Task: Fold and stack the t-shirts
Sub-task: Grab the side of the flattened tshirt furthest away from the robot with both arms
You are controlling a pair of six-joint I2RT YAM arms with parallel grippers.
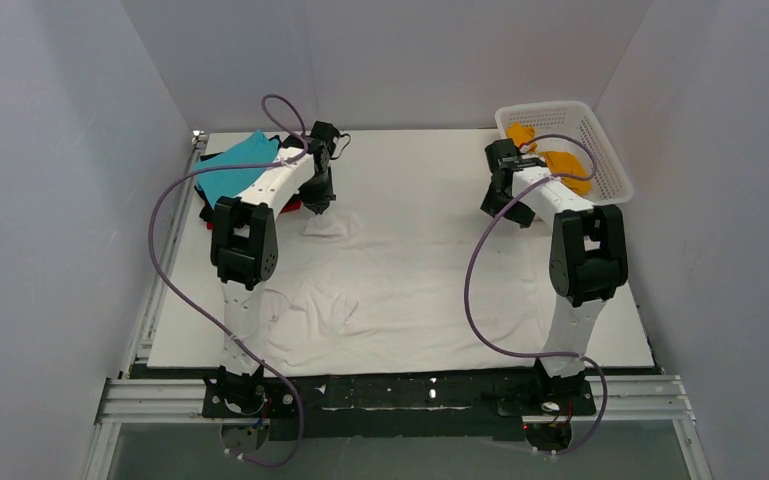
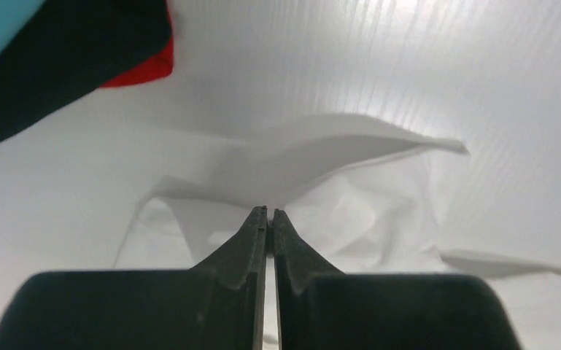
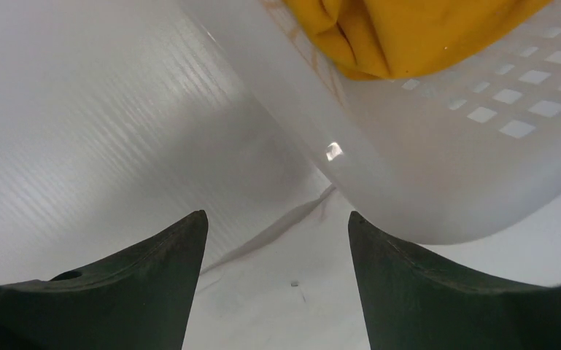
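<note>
A large white t-shirt [image 1: 410, 290] lies spread and wrinkled over the table. My left gripper [image 1: 317, 205] is at its back left corner, next to a pile of a teal t-shirt [image 1: 240, 165], a black one [image 2: 66, 58] and a red one [image 2: 146, 69]. In the left wrist view the left gripper [image 2: 270, 211] is shut, and a fold of the white cloth [image 2: 365, 204] rises to its tips. My right gripper [image 1: 495, 210] is open and empty [image 3: 277, 215] just above the white shirt's edge [image 3: 284, 292]. An orange t-shirt [image 1: 565, 163] lies in the basket.
A white lattice basket [image 1: 610, 160] stands at the back right corner, and its wall [image 3: 445, 168] is close to my right fingers. Grey walls enclose the table on three sides. The shirt's near hem hangs over the front edge.
</note>
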